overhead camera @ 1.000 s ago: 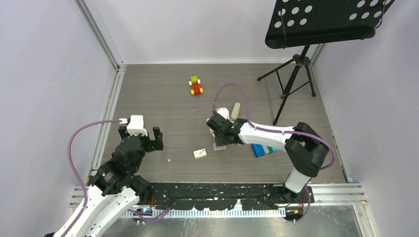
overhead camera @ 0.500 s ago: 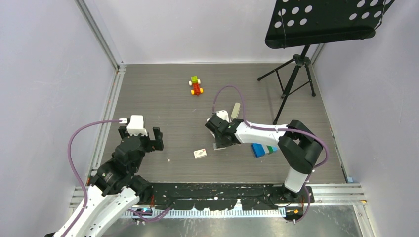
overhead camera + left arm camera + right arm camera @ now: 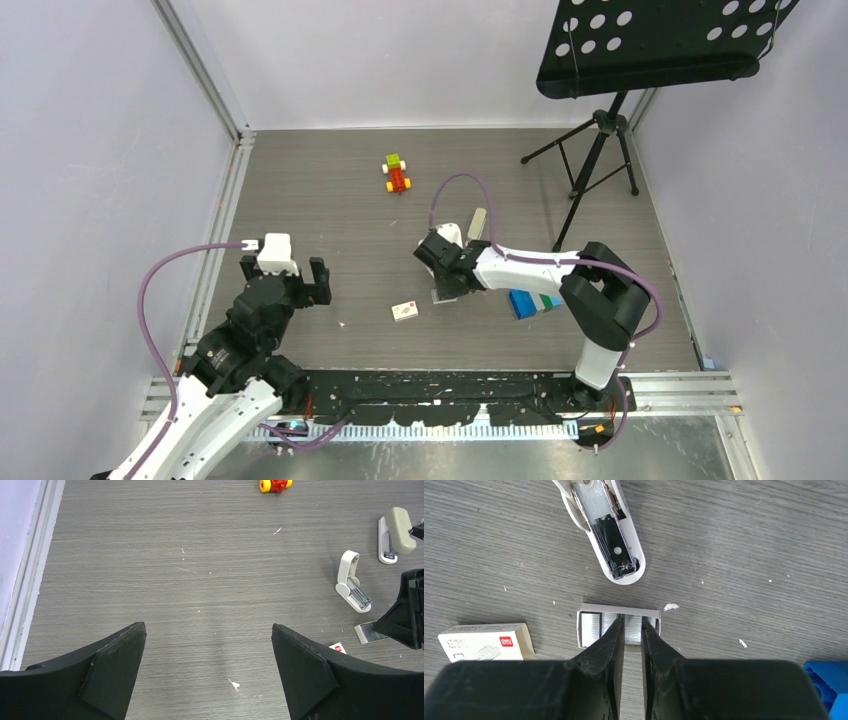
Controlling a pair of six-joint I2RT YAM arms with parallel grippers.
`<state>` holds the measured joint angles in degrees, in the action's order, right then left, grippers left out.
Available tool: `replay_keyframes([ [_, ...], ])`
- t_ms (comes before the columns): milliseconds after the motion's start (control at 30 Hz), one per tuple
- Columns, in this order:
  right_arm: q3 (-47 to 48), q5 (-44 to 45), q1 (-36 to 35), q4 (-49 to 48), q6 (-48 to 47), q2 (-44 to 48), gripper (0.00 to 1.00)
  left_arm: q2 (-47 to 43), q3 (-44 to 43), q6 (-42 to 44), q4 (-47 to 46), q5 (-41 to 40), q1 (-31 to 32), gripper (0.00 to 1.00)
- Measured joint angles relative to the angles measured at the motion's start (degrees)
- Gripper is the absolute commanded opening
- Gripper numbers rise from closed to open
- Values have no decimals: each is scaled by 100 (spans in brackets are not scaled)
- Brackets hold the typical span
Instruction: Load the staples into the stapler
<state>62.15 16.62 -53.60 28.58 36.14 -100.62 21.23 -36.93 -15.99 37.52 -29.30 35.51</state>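
Note:
The staples [image 3: 633,629] are silvery blocks lying in a small open white tray [image 3: 589,614] on the floor; the tray also shows in the top view [image 3: 444,296]. My right gripper [image 3: 633,622] is down in the tray, jaws nearly together and pinching one block. The white carton sleeve [image 3: 484,642] with a red mark lies just left, also visible in the top view [image 3: 405,311]. The stapler [image 3: 477,223], with its grey-beige top, lies beyond the gripper, also seen in the left wrist view [image 3: 397,530]. My left gripper [image 3: 209,645] is open and empty, far left [image 3: 285,285].
A stubby white object [image 3: 611,535] lies open just beyond the tray. A blue-green-white box [image 3: 530,303] sits under my right forearm. A red, green and yellow toy [image 3: 397,175] is at the back, and a music stand tripod [image 3: 598,150] at the back right.
My right gripper has moved slightly down into the tray. The left arm has not moved.

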Motion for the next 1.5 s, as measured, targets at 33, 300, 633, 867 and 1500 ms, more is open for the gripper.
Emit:
replay_keyframes([
  [33,0,0,0,0,-2,0,18,2,0,0,0,2,0,99],
  [300,-153,-55,0,-245,-195,310,16,15,-2,-7,-2,122,0,99],
  [633,-645,-269,0,-1110,-791,1294,16,732,-72,-424,-39,962,0,98],
  [867,-1290,-417,0,-2118,-1329,2083,16,1401,-144,-1270,-315,2052,0,98],
  [1500,-2334,-2680,1178,-3886,-306,3386,16,2065,1718,-693,-5587,4197,52,92],
])
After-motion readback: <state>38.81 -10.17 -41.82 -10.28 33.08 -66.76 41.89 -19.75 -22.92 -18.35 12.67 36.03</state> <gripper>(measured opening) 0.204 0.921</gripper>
